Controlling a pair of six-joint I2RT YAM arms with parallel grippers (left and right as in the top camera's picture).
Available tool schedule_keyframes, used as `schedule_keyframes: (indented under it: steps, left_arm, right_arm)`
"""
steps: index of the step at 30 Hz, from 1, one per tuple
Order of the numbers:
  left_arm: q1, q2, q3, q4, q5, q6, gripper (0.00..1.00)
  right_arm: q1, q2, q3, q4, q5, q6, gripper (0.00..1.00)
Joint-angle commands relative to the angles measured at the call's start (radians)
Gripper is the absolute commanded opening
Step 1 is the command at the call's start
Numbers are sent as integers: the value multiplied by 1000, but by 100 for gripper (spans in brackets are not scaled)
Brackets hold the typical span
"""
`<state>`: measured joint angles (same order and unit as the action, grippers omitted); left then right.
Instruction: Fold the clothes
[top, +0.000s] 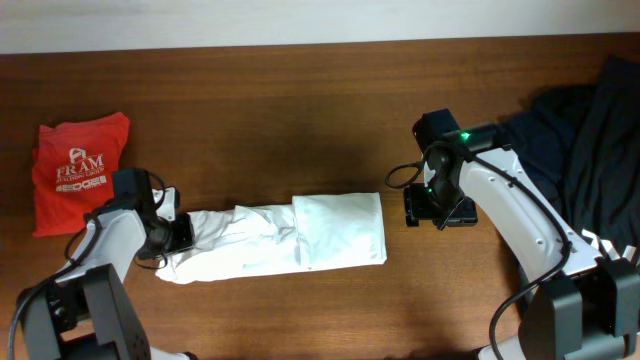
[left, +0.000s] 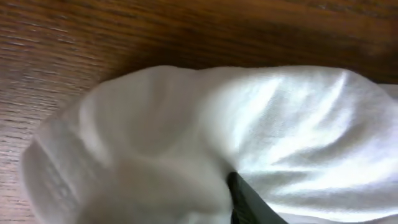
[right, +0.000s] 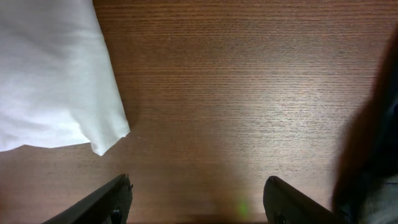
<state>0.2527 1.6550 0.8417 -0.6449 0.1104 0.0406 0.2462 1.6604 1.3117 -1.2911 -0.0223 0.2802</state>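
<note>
A white garment lies partly folded in a long strip across the middle of the table. My left gripper is at its left end, shut on the white cloth; in the left wrist view the cloth fills the lower part of the frame and bunches over one dark finger. My right gripper is open and empty, just right of the garment's right edge. In the right wrist view the garment's corner lies at the upper left, apart from my open fingers.
A folded red shirt with white lettering lies at the far left. A pile of dark navy clothes sits at the right end, its edge showing in the right wrist view. Bare wood table lies behind the garment.
</note>
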Motion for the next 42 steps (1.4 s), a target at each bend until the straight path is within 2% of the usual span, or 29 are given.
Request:
schedule_keyframes:
  steps: [1,2,4,7,10,11,12,14,17,22,26,29,31,32,33,35,36,37,38,39,40,42]
  left_arm:
    - [-1,25,95,-103,-37,-3,18]
    - [-1,24,156,-138,-39,-3,0]
    - [-1,24,259,-222,-60,-3,0]
    - [-1,24,447,-405,-233,-3,0]
    - [-2,24,624,-531,-238,-7,0]
    - [-11,24,670,-570,-217,-41,0]
    - [-44,24,689,-595,-134,-44,0]
    - [-141,24,689,-616,-94,-50,0]
    - [-377,33,684,-604,-95,-79,1]
    - [-615,119,663,-598,-90,-138,1]
    - [-723,197,663,-597,-47,-160,1]
    - [-732,198,663,-575,29,-161,1]
    - [-732,198,663,-570,34,-213,2]
    - [-732,198,663,-566,85,-212,2]
    - [-732,198,663,-553,180,-212,11]
    - [-732,198,663,-545,309,-211,53]
    - [-732,198,663,-549,370,-204,70]
    - [-727,197,664,-549,384,-204,72]
    - [-703,196,673,-558,383,-151,71]
    - [-652,195,699,-572,367,-121,71]
    - [-602,195,724,-576,321,-122,71]
    - [-431,199,744,-493,174,-122,71]
  right_arm:
    - [-6,2,5,-3,20,-3,72]
    - [-6,2,5,-3,20,-3,72]
    - [-6,2,5,-3,20,-3,72]
    - [-6,2,5,-3,50,-4,75]
    - [-10,2,5,0,108,-4,78]
    - [-27,2,5,8,113,-4,79]
    - [-45,2,5,15,113,-4,79]
    - [-83,2,5,19,113,-4,79]
    - [-111,2,5,19,113,-19,79]
    - [-111,2,5,19,113,-21,79]
    - [-111,2,5,19,113,-22,79]
    - [-111,2,5,19,113,-22,79]
    - [-111,2,5,18,113,-22,79]
    - [-111,2,5,19,113,-22,79]
    - [-111,2,5,19,109,-22,79]
    - [-111,2,5,20,109,-22,82]
    - [-111,2,5,20,109,-22,83]
    - [-111,2,5,23,109,-22,84]
    - [-111,2,5,31,85,-24,86]
    - [-110,2,5,45,2,-85,87]
    - [-108,2,5,64,-199,-222,87]
    - [-90,2,5,94,-632,-394,82]
